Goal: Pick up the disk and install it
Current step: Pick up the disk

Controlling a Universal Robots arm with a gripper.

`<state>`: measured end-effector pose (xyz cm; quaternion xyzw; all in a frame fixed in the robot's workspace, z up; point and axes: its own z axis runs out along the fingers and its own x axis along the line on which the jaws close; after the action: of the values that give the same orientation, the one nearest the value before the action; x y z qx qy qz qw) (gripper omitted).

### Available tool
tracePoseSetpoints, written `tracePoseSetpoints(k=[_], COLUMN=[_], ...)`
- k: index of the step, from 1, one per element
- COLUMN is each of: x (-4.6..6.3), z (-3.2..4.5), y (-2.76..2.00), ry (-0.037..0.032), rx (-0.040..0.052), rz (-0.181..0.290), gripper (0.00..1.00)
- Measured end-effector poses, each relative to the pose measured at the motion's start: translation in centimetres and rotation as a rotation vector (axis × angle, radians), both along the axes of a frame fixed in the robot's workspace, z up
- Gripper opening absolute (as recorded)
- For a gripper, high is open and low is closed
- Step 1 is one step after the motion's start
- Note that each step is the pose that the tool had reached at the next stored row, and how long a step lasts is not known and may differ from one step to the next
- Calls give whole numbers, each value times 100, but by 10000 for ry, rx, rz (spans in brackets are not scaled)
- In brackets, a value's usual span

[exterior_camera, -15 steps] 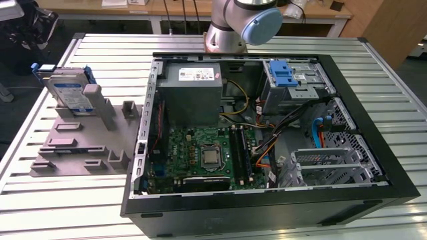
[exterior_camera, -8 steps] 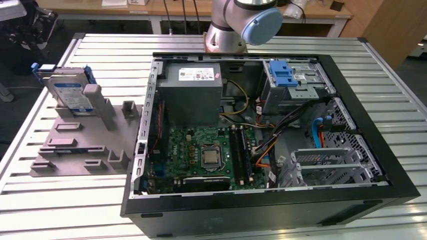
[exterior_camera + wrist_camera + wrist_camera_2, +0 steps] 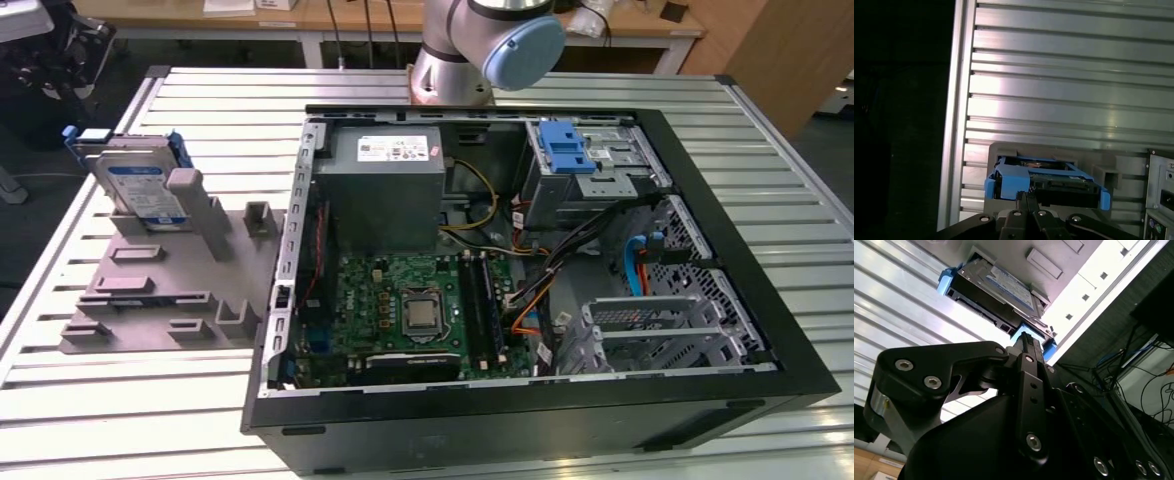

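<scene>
1. Your disk (image 3: 140, 188) stands on edge in the grey holder (image 3: 147, 300), on the exterior view's left, outside the case (image 3: 534, 420).
2. Your gripper (image 3: 1024, 196) points at it from apart, jaws pressed together, empty.

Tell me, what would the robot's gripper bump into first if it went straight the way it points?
Most likely the disk. In the first wrist view the gripper points straight at its blue carrier edge, where it stands in the grey holder. How near it is, I cannot tell.
</scene>
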<state>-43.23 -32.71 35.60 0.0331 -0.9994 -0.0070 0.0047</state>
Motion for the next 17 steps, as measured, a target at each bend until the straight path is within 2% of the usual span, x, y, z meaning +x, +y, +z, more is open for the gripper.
tracePoseSetpoints(k=[17], x=[0], z=[0], y=[0], ry=[-1], rx=[0], rz=[567], gripper=[11])
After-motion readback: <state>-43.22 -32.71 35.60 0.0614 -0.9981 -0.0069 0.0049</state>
